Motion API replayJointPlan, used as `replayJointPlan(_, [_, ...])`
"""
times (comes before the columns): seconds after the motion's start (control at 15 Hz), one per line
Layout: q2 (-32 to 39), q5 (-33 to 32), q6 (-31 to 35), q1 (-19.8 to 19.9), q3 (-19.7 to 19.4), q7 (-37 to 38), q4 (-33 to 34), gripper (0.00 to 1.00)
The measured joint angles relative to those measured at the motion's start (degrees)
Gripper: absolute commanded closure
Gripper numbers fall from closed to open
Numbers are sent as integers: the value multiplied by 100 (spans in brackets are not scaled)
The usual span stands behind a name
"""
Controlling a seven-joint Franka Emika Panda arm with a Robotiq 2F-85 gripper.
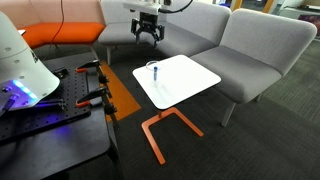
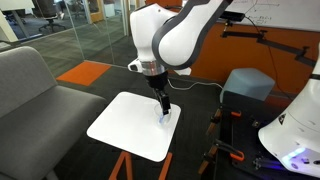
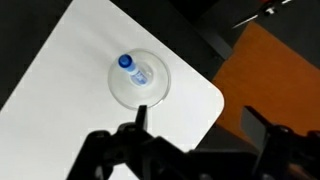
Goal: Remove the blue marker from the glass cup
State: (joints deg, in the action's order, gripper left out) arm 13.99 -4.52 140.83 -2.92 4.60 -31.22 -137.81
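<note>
We've got the claw (image 1: 147, 39) spread wide and empty above the smooth white square surface (image 3: 70, 92); the skinny blue marker (image 3: 128, 66) sits inside the round clear glass cup (image 3: 156, 92) near an edge.

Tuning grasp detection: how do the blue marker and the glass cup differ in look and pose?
Colour: the blue marker is opaque blue; the glass cup is clear, the white table showing through it. Shape: the marker is a thin stick; the cup is a much wider round vessel. Pose: in the wrist view the marker leans, its top near the cup's rim; the cup stands upright. Shared: one spot, the marker inside the cup.
</note>
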Motion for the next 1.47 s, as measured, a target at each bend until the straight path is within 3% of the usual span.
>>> replayJointPlan(0.2, [14,-1,-8,15,14,-7,0,0])
replayJointPlan(0.33, [92,-312,-31,20,-18,6,15,9])
replayJointPlan(0.4, [163,-532,-51,20,-38,8,47,9])
replayJointPlan(0.53, [359,-812,-106,27,-72,5,188,33])
replayJointPlan(0.6, [465,-887,-164,45,-82,-6,288,27])
replayJointPlan(0.8, [785,-1002,-394,155,-88,-50,652,44])
replayJointPlan(1.0, [1100,-1002,-561,302,-90,-165,1013,40])
replayJointPlan(1.13, [1312,-1003,-649,376,-90,-240,1252,44])
replayJointPlan(1.4, [1695,-1003,-825,397,-64,-338,1638,63])
replayJointPlan(1.47, [1770,-1004,-857,396,-55,-340,1706,58])
